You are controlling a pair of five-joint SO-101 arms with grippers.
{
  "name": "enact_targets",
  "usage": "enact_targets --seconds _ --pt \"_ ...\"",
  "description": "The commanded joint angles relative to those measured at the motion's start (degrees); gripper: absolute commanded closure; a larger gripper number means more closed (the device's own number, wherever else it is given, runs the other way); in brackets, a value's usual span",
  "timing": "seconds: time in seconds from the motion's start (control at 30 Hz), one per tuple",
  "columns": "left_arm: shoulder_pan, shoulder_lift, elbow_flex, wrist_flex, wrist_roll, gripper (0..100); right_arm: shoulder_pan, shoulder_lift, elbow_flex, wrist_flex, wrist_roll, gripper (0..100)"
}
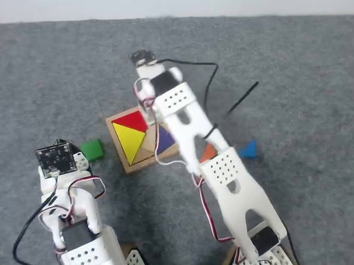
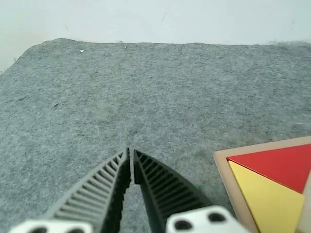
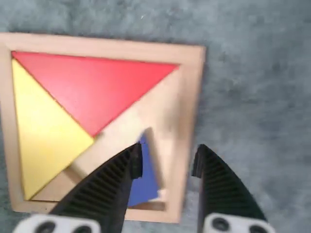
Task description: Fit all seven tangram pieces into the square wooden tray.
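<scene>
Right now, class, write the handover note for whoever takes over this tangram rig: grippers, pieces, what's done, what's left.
Left gripper: shut, empty, over the mat beside the tray.
Right gripper: open, above the tray, by the purple piece.
Done: red triangle, yellow triangle, purple piece in tray.
Left: green piece, orange piece, blue triangle on the mat.

White perforated arms (image 1: 180, 101), black ribbed gripper fingers (image 3: 215, 187), red cables (image 1: 91, 179)
</scene>
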Motion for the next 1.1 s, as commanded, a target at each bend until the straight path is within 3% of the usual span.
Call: enact_targets --seconds 0.0,0.03,0.37,1.07 --pt "-0.26 -1.23 -0.75 0.26 -0.53 99 1.19 -6.02 -1.76 2.07 2.73 96.4" --pt "-0.26 -1.23 -0.75 0.26 -0.53 99 0.92 -5.93 -1.76 2.07 2.81 99.7" --pt "-0.26 -1.23 -0.75 0.26 -0.53 99 -5.67 1.71 -2.20 1.54 8.53 99.0" --pt "-0.35 -1.23 -0.75 0.26 -0.53 99 -0.48 -0.13 2.02 2.68 10.73 98.7"
